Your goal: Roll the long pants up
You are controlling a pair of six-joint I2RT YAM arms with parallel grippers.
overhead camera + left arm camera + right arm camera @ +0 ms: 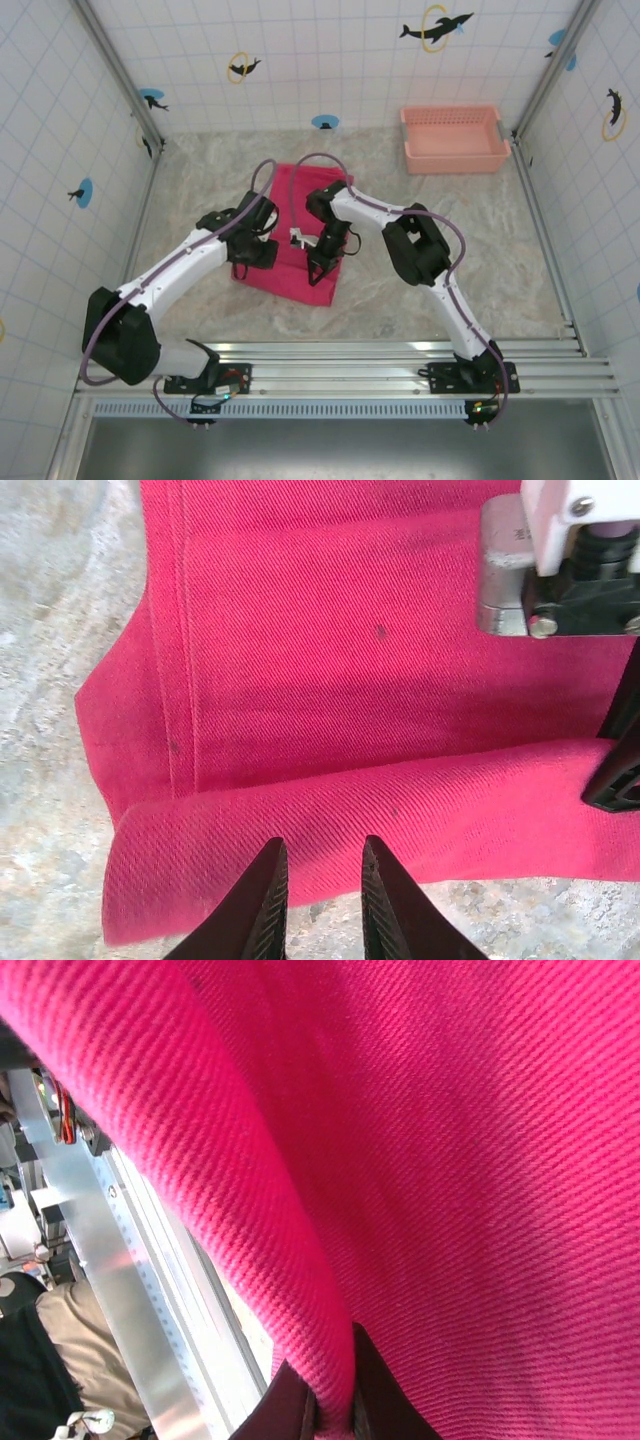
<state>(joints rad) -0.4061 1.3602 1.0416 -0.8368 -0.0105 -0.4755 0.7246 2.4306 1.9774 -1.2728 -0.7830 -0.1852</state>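
Where the arms meet mid-tabletop (450,210), the pants (292,200) lie flat. Seen from the left wrist, the left fingers (268,905) stand narrowly apart at the near fold (400,820); whether they pinch it I cannot tell. At the right wrist, the right fingers (290,1410) clench that fold. The cloth looks soft and limp, best taken at both fold ends.
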